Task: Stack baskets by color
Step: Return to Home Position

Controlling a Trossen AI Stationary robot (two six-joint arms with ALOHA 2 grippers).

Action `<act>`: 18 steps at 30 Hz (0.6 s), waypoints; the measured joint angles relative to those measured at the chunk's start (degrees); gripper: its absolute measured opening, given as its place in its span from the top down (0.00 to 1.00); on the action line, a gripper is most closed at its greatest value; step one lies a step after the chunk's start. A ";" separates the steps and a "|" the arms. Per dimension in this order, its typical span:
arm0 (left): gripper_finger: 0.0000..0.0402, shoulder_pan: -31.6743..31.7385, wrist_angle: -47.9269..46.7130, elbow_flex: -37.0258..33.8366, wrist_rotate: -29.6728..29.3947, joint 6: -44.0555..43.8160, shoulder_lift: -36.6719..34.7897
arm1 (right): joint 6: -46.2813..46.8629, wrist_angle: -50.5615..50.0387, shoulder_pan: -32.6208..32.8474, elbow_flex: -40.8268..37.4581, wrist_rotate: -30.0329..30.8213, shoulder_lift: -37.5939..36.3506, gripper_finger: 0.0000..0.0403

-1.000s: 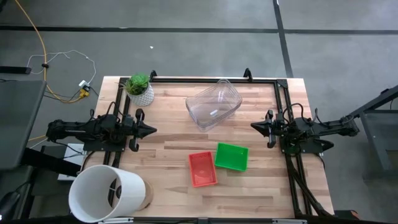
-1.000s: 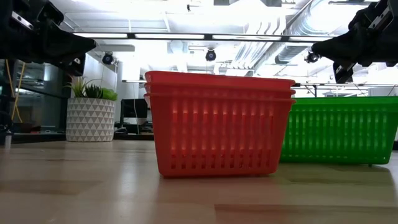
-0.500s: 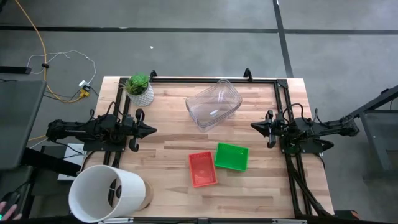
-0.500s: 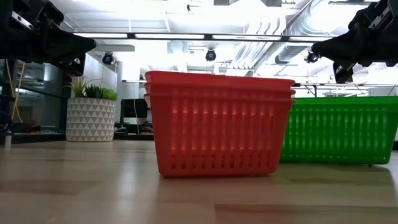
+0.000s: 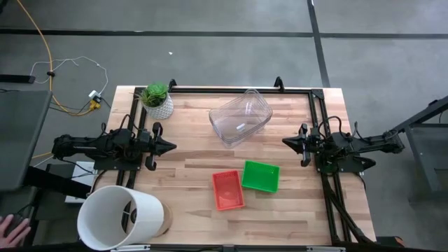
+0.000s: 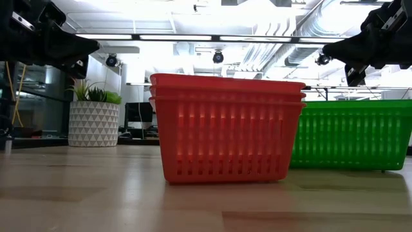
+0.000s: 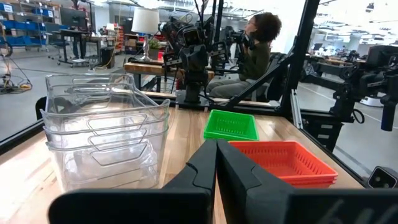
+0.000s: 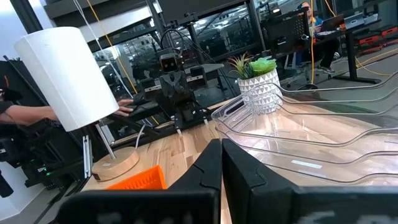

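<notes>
Neatly nested red baskets (image 6: 225, 132), slotted walls, beside green baskets (image 6: 351, 134); left hand (image 7: 216, 147), right hand (image 8: 221, 147) pressed together.

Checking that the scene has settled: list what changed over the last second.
A person's hand has come into the high view's lower left corner, off the table. Nothing else moved: the left gripper and right gripper stay parked at the table's sides, shut; the red baskets, green baskets and clear bins lie as before.
</notes>
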 joint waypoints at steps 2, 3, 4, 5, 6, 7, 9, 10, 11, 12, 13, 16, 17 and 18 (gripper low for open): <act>1.00 0.00 0.00 0.00 0.00 0.00 0.00 | 0.00 0.00 0.01 0.00 0.00 0.01 1.00; 1.00 0.00 0.00 0.00 0.00 0.00 0.00 | 0.00 0.00 0.00 0.00 0.00 0.00 1.00; 1.00 0.00 0.00 0.00 0.00 0.00 0.00 | 0.00 0.00 0.00 0.00 0.00 0.01 1.00; 1.00 0.00 0.00 0.00 0.00 0.00 0.00 | 0.00 0.00 0.01 0.00 0.00 0.00 1.00; 1.00 0.00 0.00 0.00 0.00 0.00 0.00 | 0.00 0.00 0.00 0.00 0.00 0.02 1.00; 1.00 0.00 0.00 0.00 0.00 0.00 0.00 | 0.00 0.00 0.00 0.00 0.00 0.00 1.00; 1.00 0.00 -0.01 0.00 0.00 0.00 0.00 | 0.00 0.00 0.02 0.00 0.00 0.02 1.00; 1.00 0.03 -0.02 0.00 0.00 0.00 0.01 | 0.00 0.00 0.00 0.00 0.00 0.01 1.00; 1.00 0.04 -0.01 0.00 0.00 0.00 0.01 | 0.00 0.00 0.00 0.00 0.00 0.02 1.00; 1.00 0.04 -0.02 0.00 0.00 0.00 0.02 | 0.00 0.00 0.02 0.00 0.00 0.00 1.00; 1.00 0.04 -0.01 0.00 0.00 0.00 0.00 | 0.00 0.00 0.00 0.00 0.00 0.02 1.00; 1.00 0.04 -0.01 0.00 0.00 0.00 0.01 | 0.00 0.00 0.02 0.00 0.00 0.00 1.00; 1.00 0.04 -0.02 0.00 0.00 0.00 0.02 | 0.00 0.00 0.02 0.00 0.00 0.01 1.00; 1.00 0.04 -0.01 0.00 0.00 0.00 0.00 | 0.00 0.00 0.02 0.00 0.00 0.00 1.00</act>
